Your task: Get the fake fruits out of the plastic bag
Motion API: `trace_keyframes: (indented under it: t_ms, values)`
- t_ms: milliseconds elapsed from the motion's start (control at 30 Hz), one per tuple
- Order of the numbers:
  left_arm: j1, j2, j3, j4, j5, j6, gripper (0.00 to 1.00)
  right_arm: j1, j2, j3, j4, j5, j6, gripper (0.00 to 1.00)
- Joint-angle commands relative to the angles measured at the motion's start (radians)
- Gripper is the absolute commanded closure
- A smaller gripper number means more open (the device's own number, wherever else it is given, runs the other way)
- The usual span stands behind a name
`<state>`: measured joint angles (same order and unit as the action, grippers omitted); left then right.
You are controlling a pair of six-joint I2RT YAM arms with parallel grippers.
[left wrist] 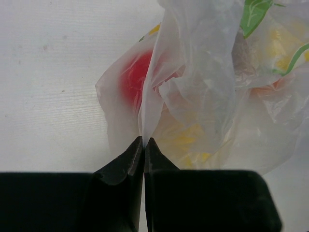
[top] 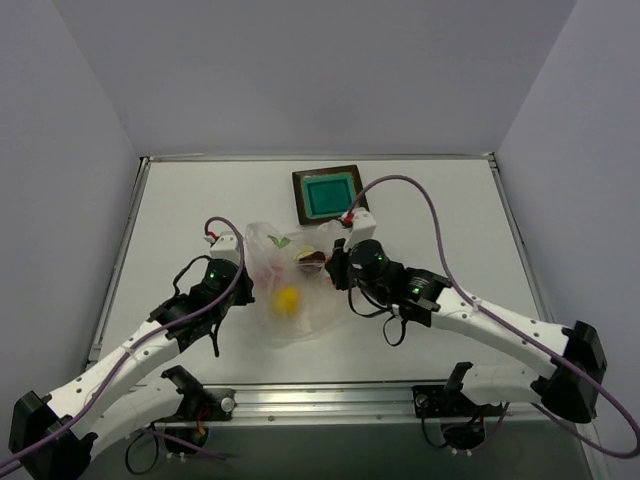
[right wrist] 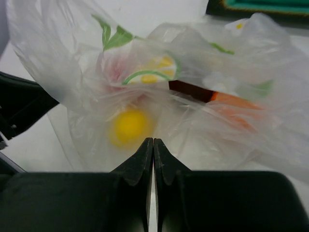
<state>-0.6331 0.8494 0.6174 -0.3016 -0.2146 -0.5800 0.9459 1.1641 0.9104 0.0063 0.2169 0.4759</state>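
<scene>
The plastic bag (top: 290, 285) lies crumpled between my two grippers in the middle of the table. The yellow fruit (top: 288, 299) shows through it, and the dark maroon fruit (top: 311, 259) sits near its top. My left gripper (left wrist: 144, 140) is shut on a fold of the bag's left side, and the red fruit (left wrist: 135, 77) shows through the film just ahead. My right gripper (right wrist: 153, 141) is shut on the bag's film on the right side. Ahead of it, inside the bag, are the yellow fruit (right wrist: 129, 126), the maroon fruit (right wrist: 190, 90) and the orange fruit (right wrist: 236, 104).
The square teal tray (top: 298, 200) with a dark brown rim stands just behind the bag and holds nothing. Its edge shows at the top of the right wrist view (right wrist: 260, 6). White walls close in the table.
</scene>
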Motion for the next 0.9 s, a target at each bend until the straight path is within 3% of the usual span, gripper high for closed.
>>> trace_keyframes:
  t_ms: [0,367,767,867]
  values:
    - [0.006,-0.012,0.074,-0.004,-0.014,-0.004,0.98,0.034,0.168,0.047,0.072,-0.051,-0.011,1.0]
    - [0.007,-0.015,0.102,-0.12,-0.04,-0.004,0.98,-0.108,0.504,0.249,0.208,-0.005,-0.097,1.0]
    - [0.004,-0.075,0.163,-0.307,-0.078,-0.014,0.98,-0.226,0.706,0.351,0.258,0.072,-0.037,1.0]
    - [0.003,-0.124,0.252,-0.382,-0.048,-0.014,0.62,-0.205,0.672,0.325,0.261,0.067,-0.016,1.0]
